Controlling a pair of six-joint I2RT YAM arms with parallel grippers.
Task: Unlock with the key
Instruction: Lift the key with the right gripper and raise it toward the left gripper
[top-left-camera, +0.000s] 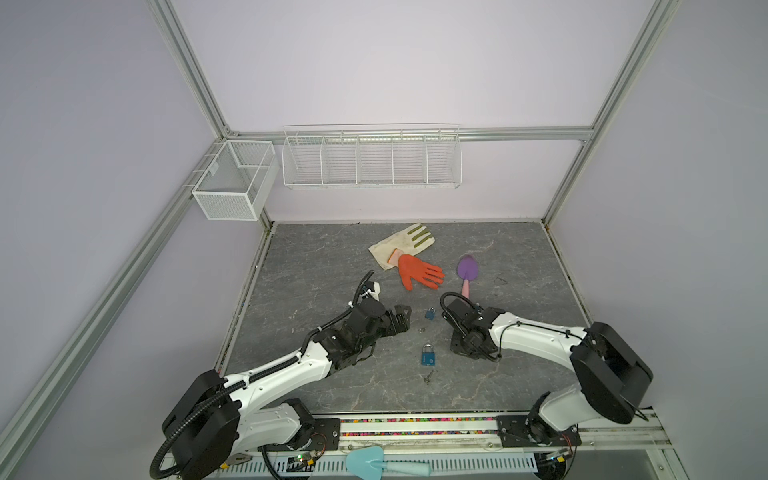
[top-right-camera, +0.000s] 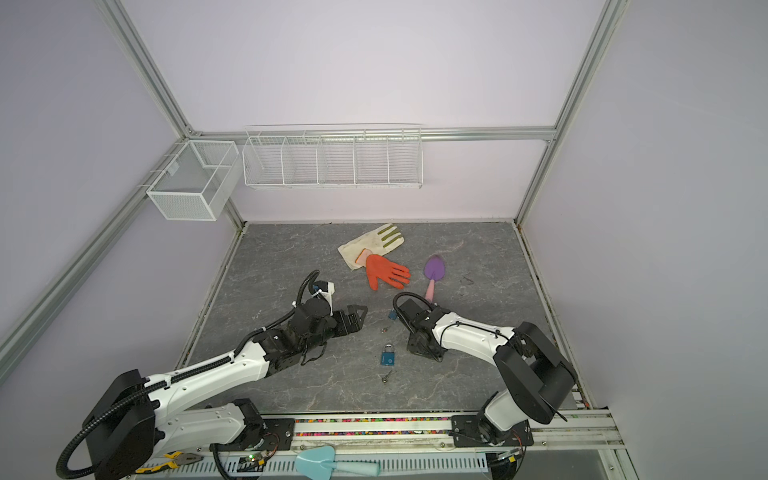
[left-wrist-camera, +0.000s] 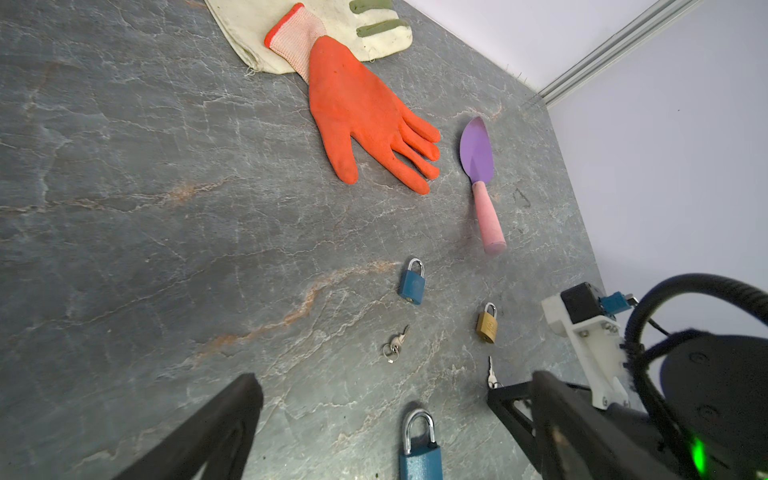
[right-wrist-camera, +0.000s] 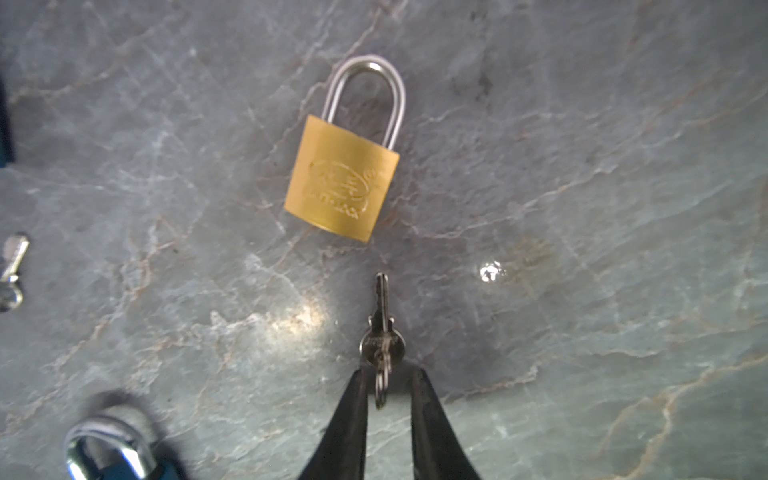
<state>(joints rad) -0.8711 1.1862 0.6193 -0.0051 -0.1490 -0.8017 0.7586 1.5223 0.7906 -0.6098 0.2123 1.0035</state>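
Overhead, in both top views, a rack (top-left-camera: 371, 166) and a basket (top-left-camera: 232, 183) hang above the surface (top-left-camera: 311, 270). Left wrist: your left jaws stand wide apart. Right wrist: your right jaws, narrowly apart, straddle the ring of the key (right-wrist-camera: 382, 332), near the gold lock (right-wrist-camera: 341, 178).

- Left gripper (left-wrist-camera: 395, 376) reaches forward toward the middle, held well above the surface, with its jaws spread wide.
- Right gripper (right-wrist-camera: 389, 374) tilts steeply downward, its jaws drawn to a narrow gap.
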